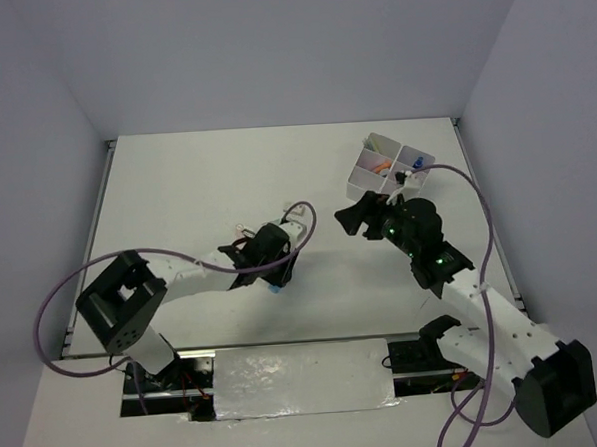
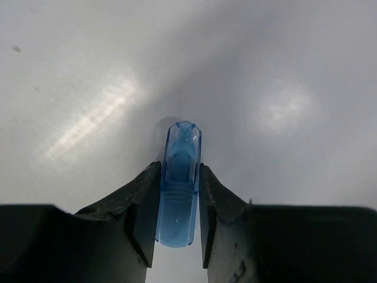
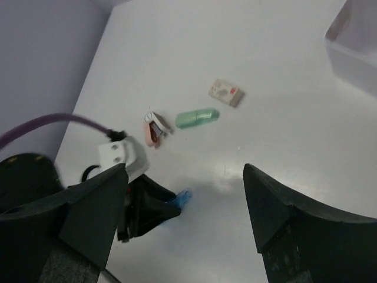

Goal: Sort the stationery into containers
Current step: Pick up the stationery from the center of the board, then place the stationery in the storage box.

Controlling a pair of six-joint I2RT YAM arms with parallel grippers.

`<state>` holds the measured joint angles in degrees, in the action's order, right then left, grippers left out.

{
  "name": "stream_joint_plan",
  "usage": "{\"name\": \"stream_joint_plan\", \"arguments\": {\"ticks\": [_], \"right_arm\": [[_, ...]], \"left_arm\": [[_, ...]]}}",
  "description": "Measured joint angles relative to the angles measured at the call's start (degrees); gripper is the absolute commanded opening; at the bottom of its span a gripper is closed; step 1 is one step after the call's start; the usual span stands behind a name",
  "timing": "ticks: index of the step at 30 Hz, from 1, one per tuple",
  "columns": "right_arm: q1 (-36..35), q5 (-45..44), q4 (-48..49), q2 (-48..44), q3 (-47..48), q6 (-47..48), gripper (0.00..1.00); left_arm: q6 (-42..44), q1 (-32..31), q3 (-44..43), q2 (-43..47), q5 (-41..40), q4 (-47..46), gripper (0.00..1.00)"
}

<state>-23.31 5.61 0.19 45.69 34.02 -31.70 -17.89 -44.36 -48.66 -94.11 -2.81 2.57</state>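
Observation:
A stubby translucent blue marker [image 2: 179,188] lies on the white table, and my left gripper [image 2: 179,166] is shut on it, one finger pressed to each side. From above, that gripper [image 1: 279,273] is low at mid-table with the blue marker [image 1: 275,290] poking out below it. My right gripper [image 1: 356,220] hovers open and holds nothing, just in front of the white five-compartment tray [image 1: 361,185]. In the right wrist view a green marker [image 3: 197,118], a pink clip [image 3: 154,128] and a small eraser [image 3: 227,92] lie loose on the table beyond the right gripper [image 3: 185,171].
The tray's compartments hold orange and pink items [image 1: 379,164] and a blue one [image 1: 416,164]. A tray corner [image 3: 353,53] shows at the upper right of the right wrist view. Purple cables loop beside both arms. Walls close in on three sides.

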Motion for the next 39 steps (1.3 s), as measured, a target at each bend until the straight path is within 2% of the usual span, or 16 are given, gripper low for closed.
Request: {"name": "stream_joint_plan", "arguments": {"ticks": [4, 8, 13, 20, 26, 27, 28, 29, 32, 33, 35, 36, 37, 39], "right_arm": [[-2.5, 1.5, 4.4, 7.7, -4.3, -5.7, 0.85], [-6.2, 2.3, 6.9, 12.5, -5.3, -10.3, 0.83], [-12.2, 3.3, 9.6, 14.3, -5.3, -14.2, 0.78], [-19.4, 3.3, 10.7, 16.3, -3.9, -16.6, 0.58], [-23.7, 3.0, 12.7, 21.4, -2.6, -17.6, 0.57], [-24.0, 2.9, 12.9, 22.5, -2.1, -17.8, 0.54], [-24.2, 2.9, 13.2, 23.5, -1.7, -17.9, 0.42], [-24.5, 3.1, 13.9, 24.6, -1.4, -18.2, 0.23], [-25.2, 3.1, 14.8, 26.4, -0.6, -18.4, 0.08], [-25.2, 3.1, 14.9, 26.6, -0.6, -18.5, 0.0], [-25.3, 3.0, 14.9, 26.6, -0.6, -18.4, 0.0], [-25.3, 2.9, 15.0, 26.6, -0.5, -18.4, 0.0], [-25.3, 2.8, 15.0, 26.6, -0.5, -18.4, 0.0], [-25.5, 2.3, 14.6, 26.4, -0.4, -18.3, 0.0]], "left_arm": [[-1.8, -5.6, 6.4, 8.3, -0.8, -2.4, 0.0], [-2.0, -8.0, 11.3, 17.5, -1.7, -9.3, 0.0], [-1.9, -9.5, 17.2, 26.4, -2.7, -18.2, 0.0], [-1.8, -9.9, 21.9, 31.0, -2.7, -23.5, 0.0], [-1.6, -10.1, 22.4, 33.0, -3.0, -24.3, 0.0], [-1.5, -10.1, 22.9, 33.5, -3.0, -24.4, 0.0], [-1.5, -10.1, 23.3, 33.9, -3.1, -24.4, 0.0], [-1.5, -10.1, 23.7, 34.4, -3.2, -24.3, 0.0], [-1.4, -10.1, 24.3, 34.8, -3.8, -23.9, 0.0], [-1.4, -10.1, 24.3, 34.8, -3.9, -23.8, 0.04], [-1.5, -10.1, 24.3, 34.8, -4.1, -23.7, 0.31], [-1.5, -10.1, 24.3, 34.8, -4.4, -23.8, 0.56], [-1.3, -10.1, 24.3, 34.8, -4.7, -23.8, 0.66], [-1.3, -10.1, 24.3, 34.8, -5.1, -23.8, 0.97]]}}
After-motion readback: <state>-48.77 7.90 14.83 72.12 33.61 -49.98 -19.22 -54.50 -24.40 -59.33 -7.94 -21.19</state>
